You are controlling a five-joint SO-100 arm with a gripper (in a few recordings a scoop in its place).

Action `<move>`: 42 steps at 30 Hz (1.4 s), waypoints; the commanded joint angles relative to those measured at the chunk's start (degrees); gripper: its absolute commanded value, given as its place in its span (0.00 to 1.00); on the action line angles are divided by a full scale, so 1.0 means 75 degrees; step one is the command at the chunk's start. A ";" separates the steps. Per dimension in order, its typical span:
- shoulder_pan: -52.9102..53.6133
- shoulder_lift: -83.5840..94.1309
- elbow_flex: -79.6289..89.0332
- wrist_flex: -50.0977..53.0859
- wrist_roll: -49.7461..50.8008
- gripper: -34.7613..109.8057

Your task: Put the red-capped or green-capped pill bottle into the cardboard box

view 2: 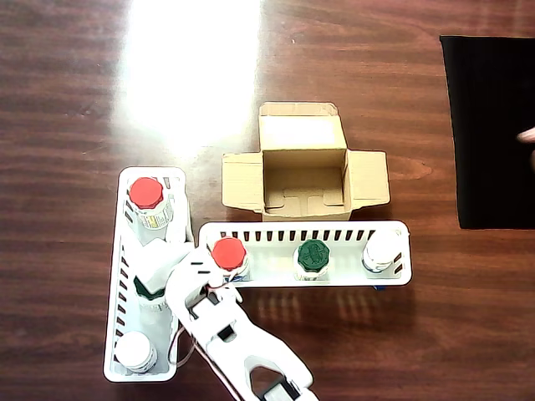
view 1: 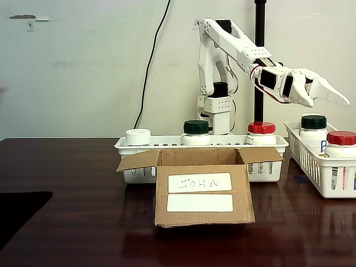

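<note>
Pill bottle: white body w/ ribbed red cap, upright in the white basket just behind the cardboard box, flaps open. Gripper empty, fingers spread, above the side basket.

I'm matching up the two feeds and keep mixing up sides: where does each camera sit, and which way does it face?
Fixed view: low at the table's front edge, facing the cardboard box's labelled front and the wall; the whole arm shows behind, gripper raised at right.
Overhead view: above, looking straight down; the arm enters from the bottom edge, gripper over the left basket.
Both share the box, both baskets and the red-capped bottle; left and right are swapped.
</note>
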 commanded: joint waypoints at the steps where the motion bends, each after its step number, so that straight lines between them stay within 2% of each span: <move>1: 0.0164 -0.0352 -0.1020 -0.0445 0.0082 0.83; 19: 0.0094 -0.2250 -0.2402 -0.0867 -0.0035 0.83; 29: -0.0141 -0.3363 -0.2402 -0.1699 -0.0105 0.83; 42: 0.0375 -0.3738 -0.2543 -0.1816 -0.0141 0.83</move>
